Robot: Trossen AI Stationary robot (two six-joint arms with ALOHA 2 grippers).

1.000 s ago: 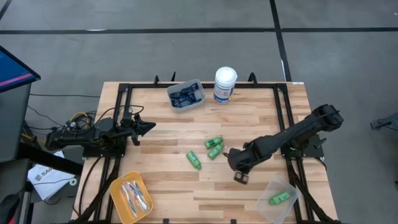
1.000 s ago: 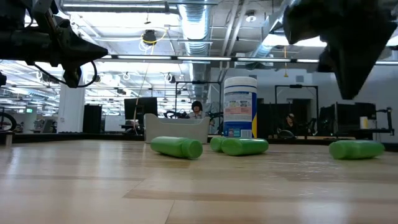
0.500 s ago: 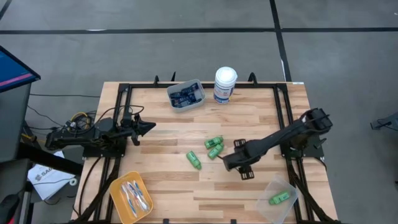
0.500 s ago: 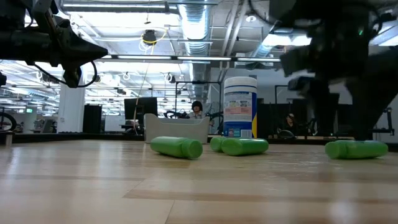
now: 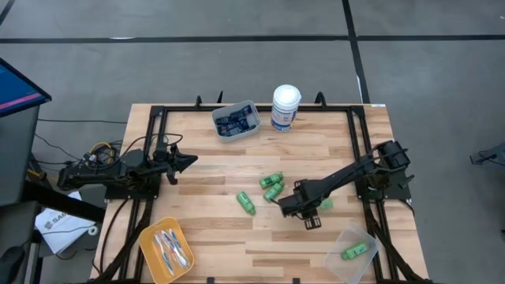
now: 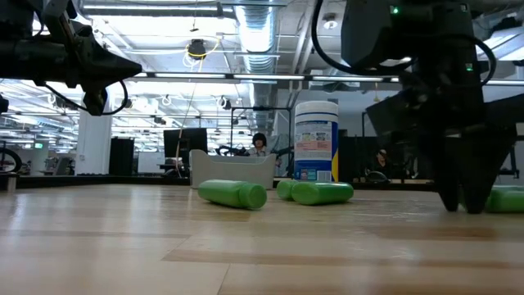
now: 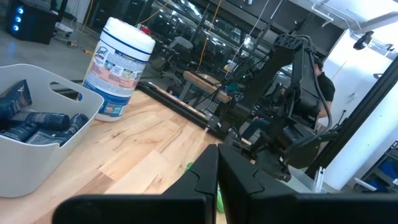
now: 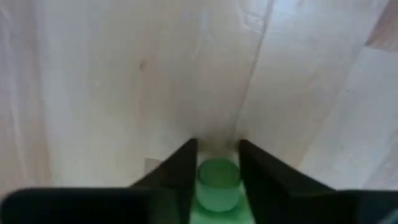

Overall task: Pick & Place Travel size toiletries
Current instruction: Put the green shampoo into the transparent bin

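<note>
My right gripper (image 5: 318, 206) points down at the table's middle right. It is closing on a bright green bottle (image 5: 325, 204) that lies there. Two more green bottles (image 5: 272, 186) and a third (image 5: 246, 203) lie on their sides left of it. Another green bottle (image 5: 354, 251) lies in the clear bin (image 5: 364, 262). Navy tubes fill the grey bin (image 5: 235, 121), and toothbrushes lie in the orange tray (image 5: 166, 248). My left gripper (image 5: 192, 161) hovers shut over the table's left side. My right gripper has the green bottle between its two fingers (image 8: 180, 171), one on each long side, close to the bottle's rounded end (image 8: 217, 182). The fingers come from above, pointing down, and lie across the bottle. The bottle lies on its side on the table (image 6: 508, 199).
A tall white canister (image 5: 286, 107) stands at the far edge beside the grey bin. Black rails (image 5: 359, 150) run along the table's left and right sides. Bare wood lies between the loose bottles and the near edge (image 5: 260, 252).
My right gripper has come down onto the table and rolled about its own axis, so that its fingers now stand on either side of the green bottle. The bottle has shifted a little toward the table's right edge.
</note>
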